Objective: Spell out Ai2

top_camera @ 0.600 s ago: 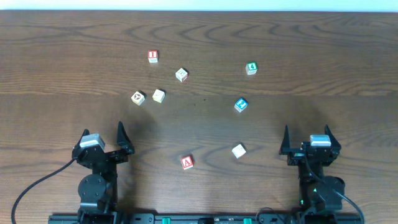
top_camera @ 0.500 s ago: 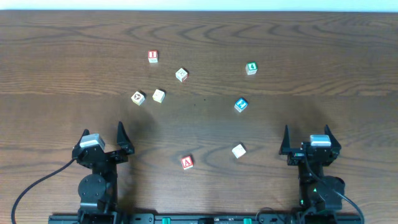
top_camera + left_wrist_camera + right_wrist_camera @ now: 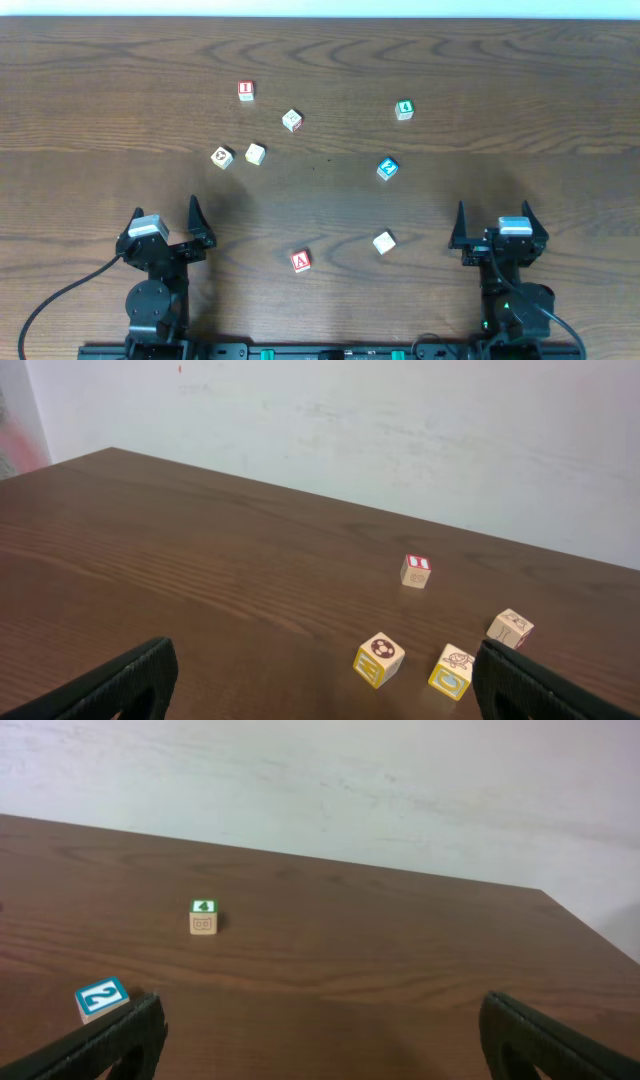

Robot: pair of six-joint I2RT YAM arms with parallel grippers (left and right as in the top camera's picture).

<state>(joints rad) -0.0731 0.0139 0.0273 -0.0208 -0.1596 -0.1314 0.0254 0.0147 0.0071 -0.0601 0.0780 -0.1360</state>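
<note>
Here, both pincers rest wide open and empty at the near edge of the table (image 3: pixel 90 120), with the blocks scattered beyond.
The left pincer (image 3: pixel 165 208) and right pincer (image 3: pixel 494 208) have their fingers spread and hold nothing. Nearest, between the two arms, lies the red A block (image 3: pixel 301 262), with a plain block (image 3: pixel 384 242) near it on the right. Farther out, right of centre, sits the blue 2 block (image 3: pixel 388 168). Farthest back on the left is the red I block (image 3: pixel 246 91), well apart from both; a green block (image 3: pixel 404 109) stands far right.
</note>
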